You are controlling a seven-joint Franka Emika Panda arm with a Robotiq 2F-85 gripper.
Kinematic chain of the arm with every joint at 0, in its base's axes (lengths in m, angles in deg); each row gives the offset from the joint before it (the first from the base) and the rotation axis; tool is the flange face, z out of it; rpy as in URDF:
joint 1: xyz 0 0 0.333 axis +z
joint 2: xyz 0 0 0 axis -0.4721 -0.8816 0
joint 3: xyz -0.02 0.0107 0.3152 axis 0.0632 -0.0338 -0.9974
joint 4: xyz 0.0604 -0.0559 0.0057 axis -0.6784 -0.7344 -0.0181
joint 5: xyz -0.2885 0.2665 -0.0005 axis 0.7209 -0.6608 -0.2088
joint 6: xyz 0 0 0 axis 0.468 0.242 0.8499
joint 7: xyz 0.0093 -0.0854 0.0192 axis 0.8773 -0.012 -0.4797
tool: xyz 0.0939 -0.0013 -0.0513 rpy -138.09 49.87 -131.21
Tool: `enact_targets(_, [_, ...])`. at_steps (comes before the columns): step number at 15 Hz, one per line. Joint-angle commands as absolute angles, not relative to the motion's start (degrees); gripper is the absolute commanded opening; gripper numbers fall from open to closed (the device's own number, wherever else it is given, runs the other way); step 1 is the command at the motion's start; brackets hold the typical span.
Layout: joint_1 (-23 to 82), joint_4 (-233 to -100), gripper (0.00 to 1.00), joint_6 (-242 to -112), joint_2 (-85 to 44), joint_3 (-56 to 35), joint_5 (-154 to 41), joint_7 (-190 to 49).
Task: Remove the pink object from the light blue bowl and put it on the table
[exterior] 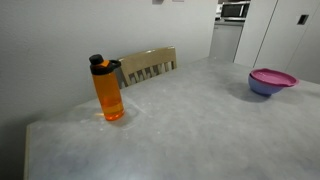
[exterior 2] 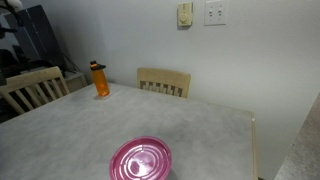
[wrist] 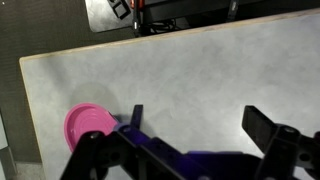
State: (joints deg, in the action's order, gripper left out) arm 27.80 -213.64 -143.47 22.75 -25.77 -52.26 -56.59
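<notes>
The pink dish (exterior: 273, 77) sits on top of the light blue bowl (exterior: 263, 88) at the far right of the grey table (exterior: 190, 120). In an exterior view the pink dish (exterior 2: 140, 159) hides the bowl under it, near the table's front edge (exterior 2: 60, 130). In the wrist view the pink dish (wrist: 88, 124) lies at the lower left on the table (wrist: 190, 80), and a bit of the bowl shows at its right side. My gripper (wrist: 198, 125) is open and empty, high above the table, to the right of the dish. Part of the arm shows at the upper left edge of one exterior view.
An orange bottle with a black cap (exterior: 107, 90) stands near the table's back corner, and also shows in an exterior view (exterior 2: 100, 79). Wooden chairs (exterior 2: 164, 81) (exterior 2: 30, 88) stand at the table's edges. The table's edge and dark floor (wrist: 40, 25) show in the wrist view.
</notes>
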Motion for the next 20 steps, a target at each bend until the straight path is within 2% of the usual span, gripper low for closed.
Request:
enact_targets(1, [28.81, -213.55, 1.0, -143.34, 22.64, -24.89, -51.91, -56.23])
enact_targets(14, [28.26, -213.57, 1.0, -143.66, 21.51, -25.2, -49.97, -55.57])
enact_targets(20, [26.64, -217.97, 1.0, -149.34, 21.46, -20.87, -44.14, -58.42])
